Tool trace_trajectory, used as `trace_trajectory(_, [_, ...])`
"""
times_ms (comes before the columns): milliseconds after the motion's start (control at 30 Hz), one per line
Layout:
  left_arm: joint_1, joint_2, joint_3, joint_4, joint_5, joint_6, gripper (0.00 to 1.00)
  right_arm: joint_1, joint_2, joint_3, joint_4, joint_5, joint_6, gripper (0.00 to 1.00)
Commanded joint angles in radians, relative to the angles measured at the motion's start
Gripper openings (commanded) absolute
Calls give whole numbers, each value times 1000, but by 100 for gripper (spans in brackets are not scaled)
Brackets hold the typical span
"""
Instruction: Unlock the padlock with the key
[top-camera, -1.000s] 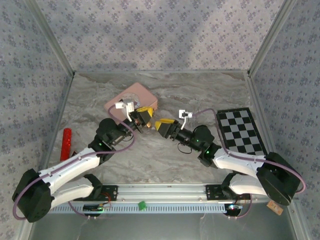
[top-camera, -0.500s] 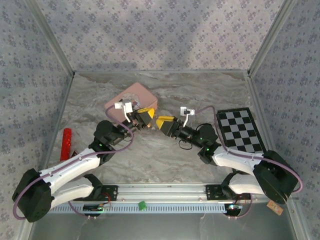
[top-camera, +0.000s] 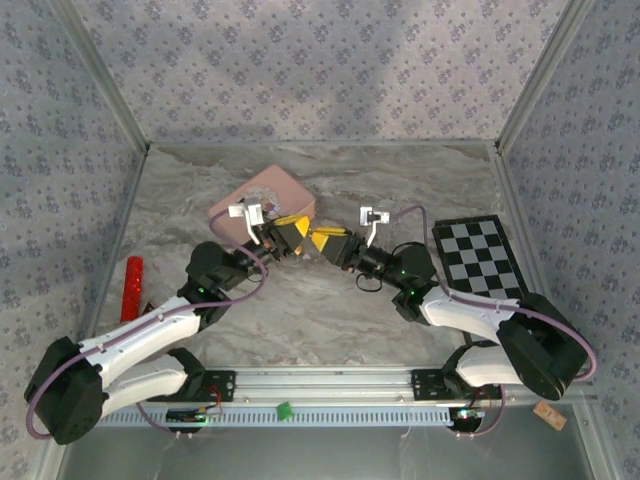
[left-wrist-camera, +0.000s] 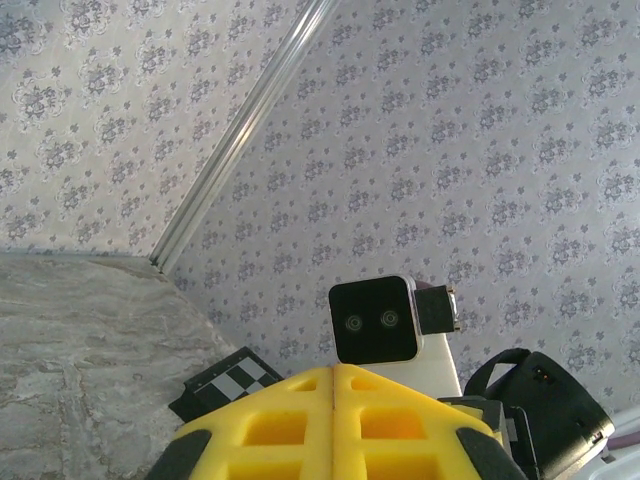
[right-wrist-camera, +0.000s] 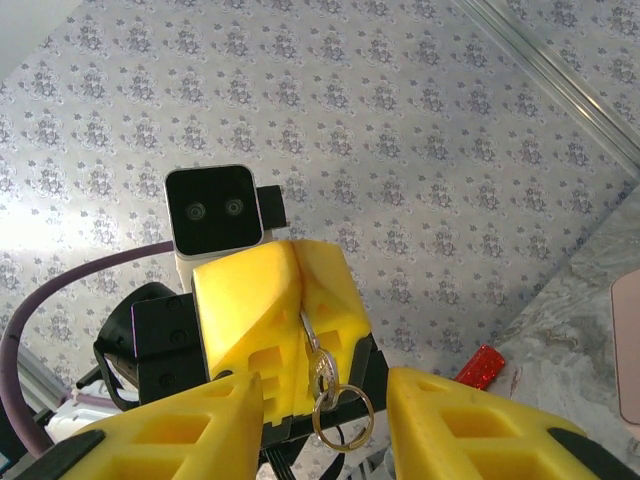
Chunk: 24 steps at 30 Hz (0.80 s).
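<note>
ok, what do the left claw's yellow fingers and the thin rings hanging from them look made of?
Yellow blocky fingers of the left claw: probably moulded or printed plastic, matt, with square hollow pockets. Thin silvery rings pinched between them: metal wire, glossy, bright glints, faint gold tint. Whether key ring or shackle, too small to tell.

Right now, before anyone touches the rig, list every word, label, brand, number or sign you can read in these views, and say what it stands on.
No text can be read in these views.
Brown tag at the near right corner: dark marks, too small to read.
Pink tin: no lettering can be made out.
Checkerboard: plain squares, no characters.
</note>
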Motion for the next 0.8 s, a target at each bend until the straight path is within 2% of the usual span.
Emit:
trace_trajectory(0, [-6,-1,4,55,17,-12,0,4,2,36,33,-18,-5,36])
trace_trajectory(400, [-6,21,-1,79,18,-30,0,15,20,59,31,-31,-10,29])
trace_trajectory(767, [-6,22,-4,80,9,-32,0,15,9,50,5,-15,-20,11])
